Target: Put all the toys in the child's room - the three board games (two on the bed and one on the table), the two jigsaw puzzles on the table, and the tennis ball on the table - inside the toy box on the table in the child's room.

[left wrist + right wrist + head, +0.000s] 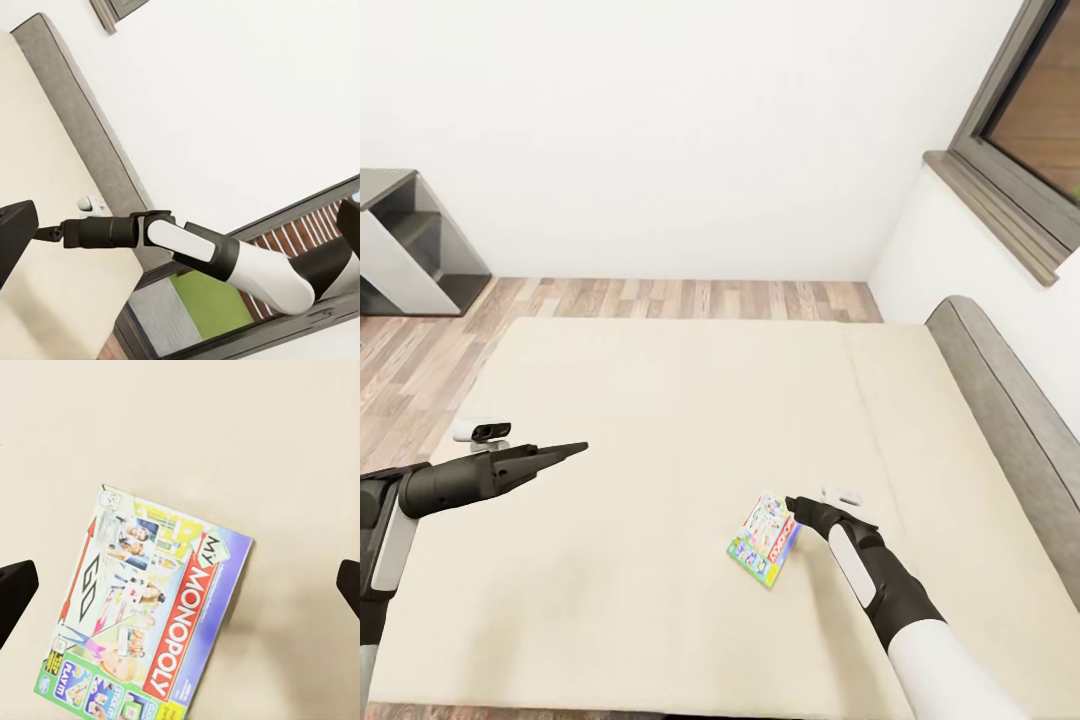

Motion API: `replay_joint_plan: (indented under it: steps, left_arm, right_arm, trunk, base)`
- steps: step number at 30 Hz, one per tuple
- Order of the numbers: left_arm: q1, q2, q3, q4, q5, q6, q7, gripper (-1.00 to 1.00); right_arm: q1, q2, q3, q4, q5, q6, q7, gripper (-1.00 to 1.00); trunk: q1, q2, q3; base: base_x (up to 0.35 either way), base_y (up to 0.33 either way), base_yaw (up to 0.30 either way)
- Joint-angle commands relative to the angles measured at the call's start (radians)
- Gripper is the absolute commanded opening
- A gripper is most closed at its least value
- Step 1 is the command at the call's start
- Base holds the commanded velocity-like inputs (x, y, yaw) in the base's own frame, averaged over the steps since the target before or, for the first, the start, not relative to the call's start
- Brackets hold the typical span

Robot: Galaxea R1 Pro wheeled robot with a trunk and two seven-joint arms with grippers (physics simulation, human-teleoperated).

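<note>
A colourful "My Monopoly" board game (pixel 765 537) lies flat on the beige mattress of the bed (pixel 660 400), toward its near right part. My right gripper (pixel 792 503) hovers just beside and above the box. In the right wrist view the board game (pixel 146 622) lies below and between the two dark fingertips (pixel 15 592), which stand wide apart, so this gripper is open and holds nothing. My left gripper (pixel 580 448) hangs over the left half of the mattress, far from the box. Its fingers (pixel 13 236) are spread, with nothing between them.
The grey headboard (pixel 1010 400) runs along the bed's right side below a dark-framed window (pixel 1030 130). A grey open shelf unit (pixel 410 240) stands on the wood-plank floor (pixel 660 298) at the far left. White walls close off the far side.
</note>
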Motion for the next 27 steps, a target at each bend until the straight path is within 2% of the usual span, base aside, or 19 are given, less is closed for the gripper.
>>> replay_joint_plan:
  steps: [1, 10, 18, 27]
  left_arm:
    - [-0.001, 0.0, 0.001, 0.0, -0.001, 0.01, -0.004, 1.0]
    - [-0.001, -0.001, 0.0, 0.0, -0.001, 0.01, -0.004, 1.0]
    - [-0.001, 0.0, 0.001, 0.001, -0.003, 0.008, -0.004, 1.0]
    - [-0.001, 0.0, 0.002, 0.002, -0.004, 0.008, -0.004, 1.0]
  right_arm:
    - [-0.001, 0.001, 0.003, -0.003, -0.011, 0.003, -0.01, 1.0]
    - [-0.015, 0.029, 0.004, -0.004, -0.008, -0.015, -0.01, 1.0]
    - [-0.024, 0.025, 0.011, -0.007, -0.007, -0.029, -0.008, 1.0]
    - [-0.029, 0.034, 0.021, -0.008, -0.007, -0.031, -0.008, 1.0]
  trunk:
    - [0.0, -0.002, -0.003]
    - [0.0, -0.002, -0.018]
    - [0.0, -0.002, -0.031]
    - [0.0, -0.002, -0.046]
  base:
    - [0.0, 0.0, 0.0]
    - [0.0, 0.0, 0.0]
    - [0.0, 0.0, 0.0]
    - [0.0, 0.0, 0.0]
